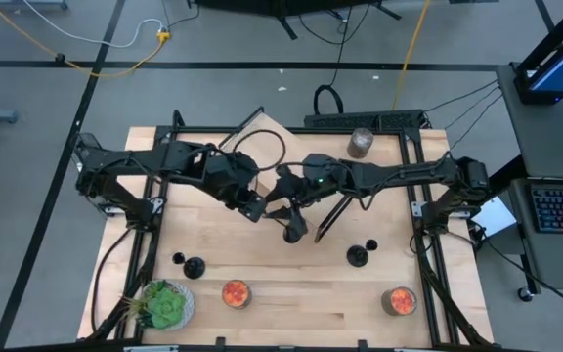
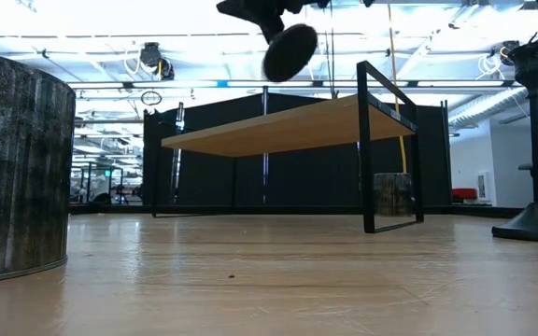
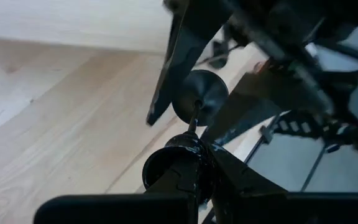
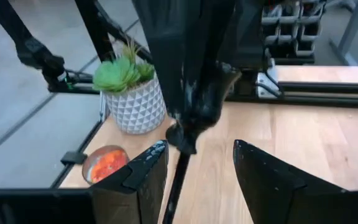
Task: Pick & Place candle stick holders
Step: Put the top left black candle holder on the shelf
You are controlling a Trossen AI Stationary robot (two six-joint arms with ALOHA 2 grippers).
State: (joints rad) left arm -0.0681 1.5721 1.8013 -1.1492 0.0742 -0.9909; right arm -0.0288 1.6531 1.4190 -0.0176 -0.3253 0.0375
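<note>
One matte-black candle stick holder [image 3: 197, 102] is held up in the air over the middle of the table. Its round base shows high in the low view [image 2: 290, 51]. My left gripper [image 1: 260, 207] is shut on its cup end. My right gripper [image 4: 197, 180] is open; its fingers stand on either side of the holder's thin stem [image 4: 178, 183] and base without touching. Two more holders stand upright on the table, one near left [image 1: 193, 264] and one near right [image 1: 359, 256]. My left gripper pinches the holder's cup end [image 3: 178, 163] between its two fingers. The stem [image 3: 192, 121] runs on past the fingertips to the round base. The holder is lifted clear of the table and touches nothing else.
Two round jars with orange-red tops [image 1: 236, 293] [image 1: 399, 300] stand near the front edge. A potted plant [image 1: 164, 305] stands at the front left. A grey cylindrical jar [image 1: 361, 143] stands at the back. A small wooden shelf on a black frame [image 2: 288, 126] stands mid-table.
</note>
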